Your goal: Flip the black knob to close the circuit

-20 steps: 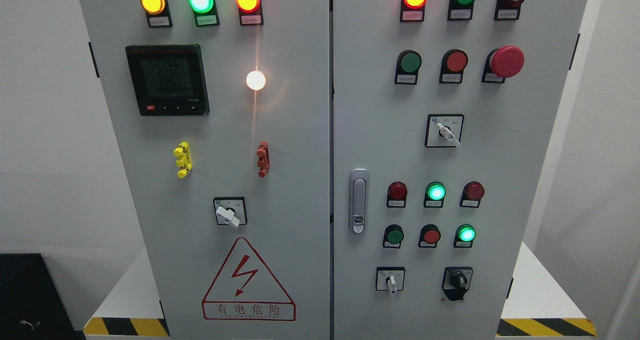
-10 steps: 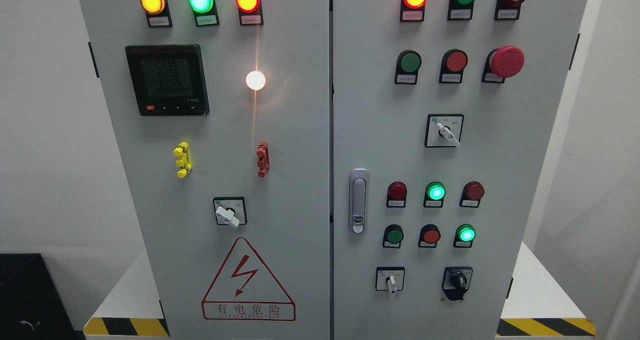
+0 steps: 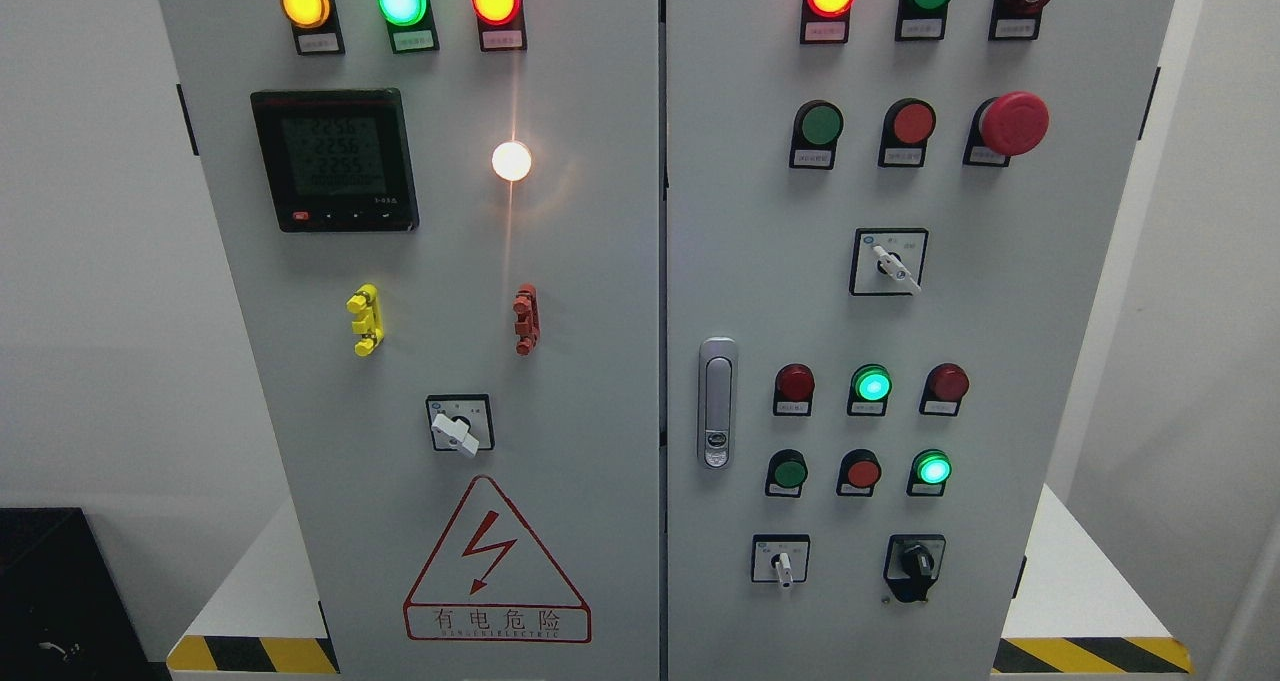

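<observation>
**A:** Where's the thing you're meant to turn?

**B:** Look at the right door of the cabinet [image 3: 1060, 261], down near its lower right corner. The black knob [image 3: 914, 563] sits there on its black-edged light plate, with a white-handled selector [image 3: 782, 564] just beside it toward the door's inner edge. It's the only black handle on either door; the other 3 selectors all carry white levers.

**A:** Why so low?

**B:** My guess: the indicator lamps run along the top edges where you read them at a glance, and the switches you work by touch sit lower, within arm's reach. The red mushroom button [image 3: 1012, 123] stands proud near the upper right corner so it can be struck fast.

**A:** And your hands?

**B:** Neither hand is in view, left or right, so you can't say whether the fingers are open, closed or gripping anything. Nothing touches the knob.

**A:** So how far along?

**B:** I'd judge the reach isn't begun. The knob's pointer looks roughly upright, though it's too small to be sure which position that marks.

**A:** What should you watch?

**B:** The right arm seems the natural choice, given where the knob sits. Keep clear of the white selector beside it and the green lamp [image 3: 932, 468] above.
</observation>
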Robot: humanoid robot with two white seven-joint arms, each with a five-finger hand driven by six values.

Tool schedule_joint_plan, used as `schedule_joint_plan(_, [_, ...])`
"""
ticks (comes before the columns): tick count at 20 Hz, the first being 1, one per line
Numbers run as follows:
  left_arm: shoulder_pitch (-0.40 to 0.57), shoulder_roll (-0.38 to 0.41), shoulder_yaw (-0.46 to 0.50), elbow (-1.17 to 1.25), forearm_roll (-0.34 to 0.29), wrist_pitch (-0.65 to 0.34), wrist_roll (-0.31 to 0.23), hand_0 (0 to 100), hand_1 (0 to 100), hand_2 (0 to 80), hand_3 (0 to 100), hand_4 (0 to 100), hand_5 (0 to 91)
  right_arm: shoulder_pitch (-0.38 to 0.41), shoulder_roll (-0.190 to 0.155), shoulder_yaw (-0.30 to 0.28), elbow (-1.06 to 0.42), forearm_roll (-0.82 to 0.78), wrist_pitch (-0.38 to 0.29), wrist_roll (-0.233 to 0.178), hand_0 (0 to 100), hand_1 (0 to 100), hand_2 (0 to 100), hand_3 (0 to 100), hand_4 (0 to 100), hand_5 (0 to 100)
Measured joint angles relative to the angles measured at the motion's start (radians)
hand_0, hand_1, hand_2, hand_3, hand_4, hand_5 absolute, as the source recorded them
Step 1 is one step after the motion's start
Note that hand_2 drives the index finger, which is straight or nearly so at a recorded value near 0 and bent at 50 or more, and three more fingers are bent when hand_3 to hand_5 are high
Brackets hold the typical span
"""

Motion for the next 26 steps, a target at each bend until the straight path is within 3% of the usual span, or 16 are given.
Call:
schedule_joint_plan(12, [0.000,0.000,0.000,0.000,0.000,0.000,0.000,12,56,0.0,0,0,0.0,0.005,-0.006,-0.031,-0.192,0.432,-0.002,-0.026,0,9,92,100,89,96])
schedule_joint_plan(26, [0.000,0.000,0.000,0.000,0.000,0.000,0.000,12,56,0.0,0,0,0.0,0.007,-0.007,-0.082,-0.441,0.587,0.008,-0.029,0,10,92,100,91,97])
